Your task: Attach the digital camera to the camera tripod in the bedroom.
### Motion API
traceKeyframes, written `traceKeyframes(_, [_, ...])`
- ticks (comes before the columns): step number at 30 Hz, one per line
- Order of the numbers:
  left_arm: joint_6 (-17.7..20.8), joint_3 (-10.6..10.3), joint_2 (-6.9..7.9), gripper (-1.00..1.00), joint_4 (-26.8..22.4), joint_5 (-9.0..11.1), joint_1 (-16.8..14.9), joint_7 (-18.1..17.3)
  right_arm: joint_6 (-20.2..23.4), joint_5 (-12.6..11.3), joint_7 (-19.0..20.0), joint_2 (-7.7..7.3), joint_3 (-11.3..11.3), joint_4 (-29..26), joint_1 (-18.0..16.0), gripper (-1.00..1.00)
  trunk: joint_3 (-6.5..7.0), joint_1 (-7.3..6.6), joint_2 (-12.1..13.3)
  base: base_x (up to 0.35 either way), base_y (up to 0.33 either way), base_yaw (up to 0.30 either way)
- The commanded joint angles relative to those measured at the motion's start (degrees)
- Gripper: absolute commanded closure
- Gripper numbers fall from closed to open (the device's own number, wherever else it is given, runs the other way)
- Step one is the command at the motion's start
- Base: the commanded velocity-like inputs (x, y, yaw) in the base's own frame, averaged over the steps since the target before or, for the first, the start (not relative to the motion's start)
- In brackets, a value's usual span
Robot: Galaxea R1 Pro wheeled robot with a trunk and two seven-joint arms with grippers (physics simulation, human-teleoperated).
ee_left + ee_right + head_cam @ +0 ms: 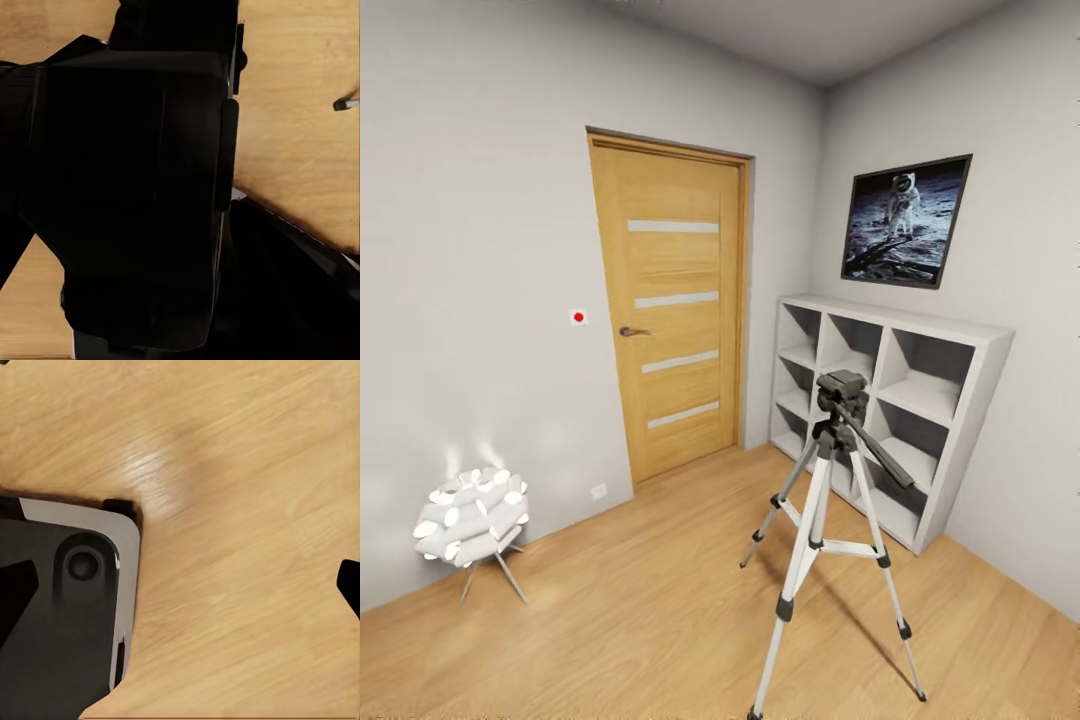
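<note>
- The camera tripod (830, 520) stands on the light wood floor (640, 620) of the bedroom, right of centre in the head view, just in front of the white cube shelf (950, 350); its black head (842, 385) is bare, with the long pan handle (880, 445) slanting down toward the shelf.
- Its three silver legs are spread and its long axis is upright, so the mounting plate faces the ceiling and any approach, by my reading, must come down from above.
- The tripod lies ahead of the robot and slightly to its right, which suggests the right arm is the nearer one, though neither arm appears in the head view.
- A closed wooden door (672, 310) fills the far wall, an astronaut poster (905, 220) hangs above the shelf, and a white petal-shaped lamp (472, 520) glows at the left.
- The left wrist view is mostly blocked by a large dark shape (127, 202) over the floor (possibly the robot's own body, possibly something carried; it is too dark to say), and a silver-and-black tip, perhaps a tripod foot (346, 103), shows at the edge.
- The right wrist view looks onto floorboards and a corner of the robot's dark, silver-rimmed base (67, 615).
- Whether either arm's fingers are open or closed, or hold anything, cannot be told from these pictures.
- The digital camera cannot be made out with any certainty.
</note>
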Motion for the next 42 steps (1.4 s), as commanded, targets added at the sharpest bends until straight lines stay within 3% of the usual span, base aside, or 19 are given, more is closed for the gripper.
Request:
traceKeyframes(1, [0.05,-0.50,-0.27,1.00,-0.02,0.29,-0.01,0.09,-0.29,0.52,0.12,-0.03,-0.11,0.19,-0.06,-1.00,-0.02,-0.02,-0.04,-0.306,0.006,0.008])
traceKeyframes(23, [0.05,-0.47,-0.93,1.00,-0.01,0.29,0.00,0.08,0.17,0.70,0.28,0.01,-0.02,0.11,-0.07,-1.00,-0.02,-0.02,-0.04,-0.299,0.146,0.001])
traceKeyframes(42, [0.05,-0.49,-0.77,1.00,-0.05,0.37,-0.01,0.09,0.29,0.65,-0.52,0.30,0.05,0.10,-0.07,-1.00,-0.02,-0.02,-0.04,-0.039,0.063,0.210])
